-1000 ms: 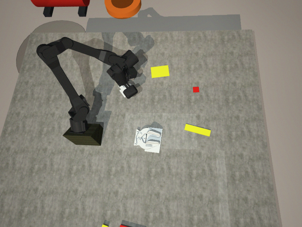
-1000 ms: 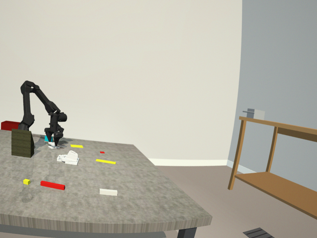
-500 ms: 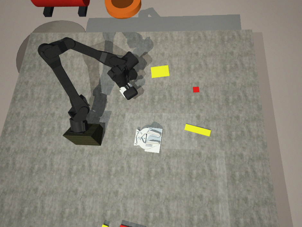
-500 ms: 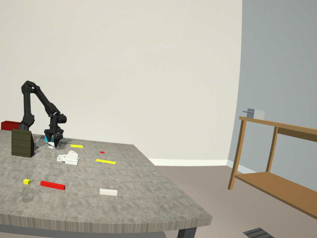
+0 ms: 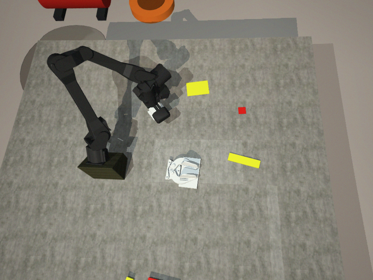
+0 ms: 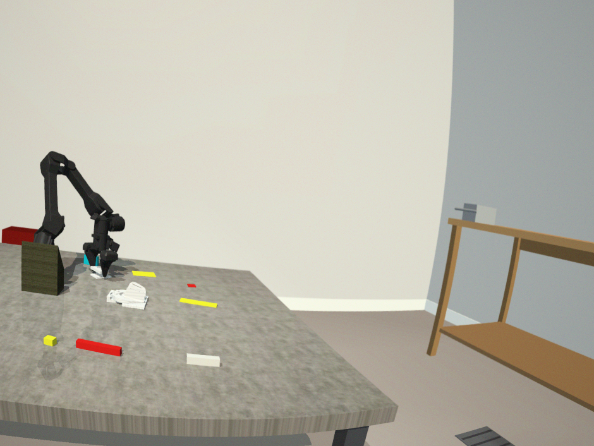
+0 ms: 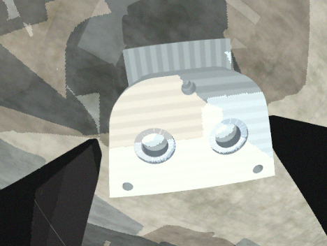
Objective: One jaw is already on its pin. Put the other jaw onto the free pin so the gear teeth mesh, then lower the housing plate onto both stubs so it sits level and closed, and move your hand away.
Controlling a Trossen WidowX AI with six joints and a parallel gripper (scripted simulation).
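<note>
The white housing plate (image 7: 189, 171) has two round sockets and three small holes, one at its rounded edge. A ribbed pale part (image 7: 178, 57) shows beyond that edge. My gripper (image 7: 184, 135) (image 5: 157, 112) (image 6: 99, 271) is open and empty. Its fingers stand low on either side of the plate, with a small gap at the left finger; contact at the right is unclear. The white base assembly (image 5: 192, 184) (image 6: 139, 304) stands apart, with two long pale jaws on top, one jaw (image 5: 189, 164) and another jaw (image 5: 188, 176). Pin seating and tooth mesh are too small to tell.
A yellow slab (image 5: 197, 88) (image 6: 143, 273) and a red square (image 5: 242, 110) (image 6: 191, 285) lie right of the gripper. A yellow bar (image 5: 243, 160) (image 6: 198, 302) lies right of the assembly. A cyan object (image 6: 86, 260) shows behind the gripper.
</note>
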